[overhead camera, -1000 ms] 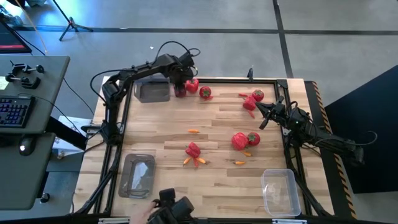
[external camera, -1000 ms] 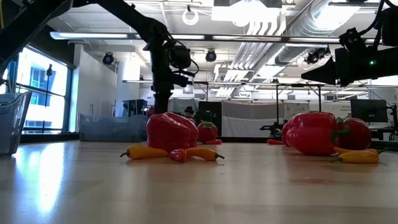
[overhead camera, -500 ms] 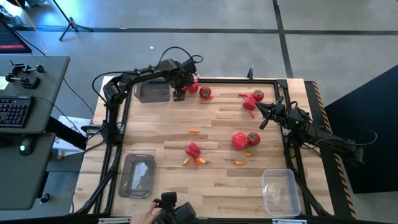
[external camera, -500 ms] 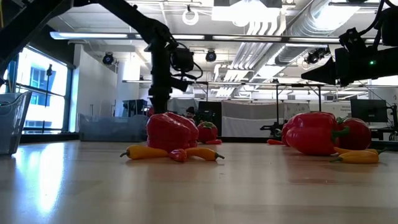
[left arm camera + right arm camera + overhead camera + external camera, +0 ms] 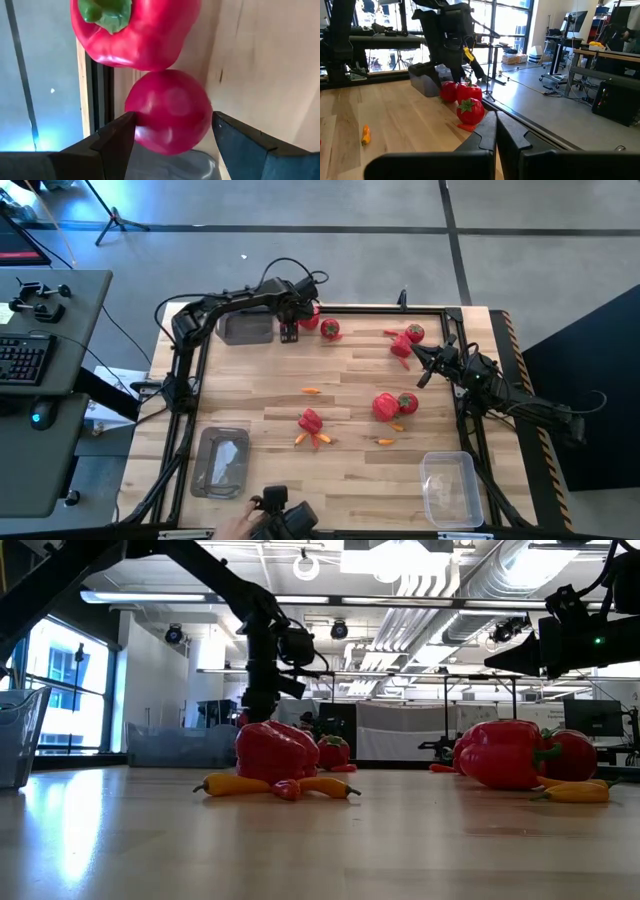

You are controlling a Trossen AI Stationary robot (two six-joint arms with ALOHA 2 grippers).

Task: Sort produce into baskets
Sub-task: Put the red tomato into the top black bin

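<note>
Left gripper (image 5: 289, 333): upper left of the high view, at the table's far edge just right of the far tub; fingers (image 5: 112, 137) spread wide, a round red fruit (image 5: 169, 111) between them in the left wrist view; whether they touch it cannot be told.
Pepper by left gripper (image 5: 134, 31): red, green stem, touching the round fruit, at the table's edge.
Right gripper (image 5: 415, 354): right of centre in the high view, fingers pressed together, nothing between them, close beside the pepper and fruit at upper right.
Far tub (image 5: 245, 328): upper left of the table, just left of the left gripper.
Near-left tub (image 5: 220, 464): lower left of the table.
Near-right tub (image 5: 449, 488): lower right corner of the table.
Lone fruit (image 5: 330, 329): red, green top, upper centre, just right of the left gripper.
Upper-right pair (image 5: 408, 340): a pepper and a round fruit, touching.
Centre-right pair (image 5: 394, 405): a pepper and a round fruit, touching, an orange piece at their lower edge.
Centre pepper (image 5: 311, 421): slim orange and red pieces touching its lower side.
Loose orange pieces: one at mid-table (image 5: 312, 391), one lower right of centre (image 5: 385, 441).
Table (image 5: 260, 395): light wood, dark frame.
</note>
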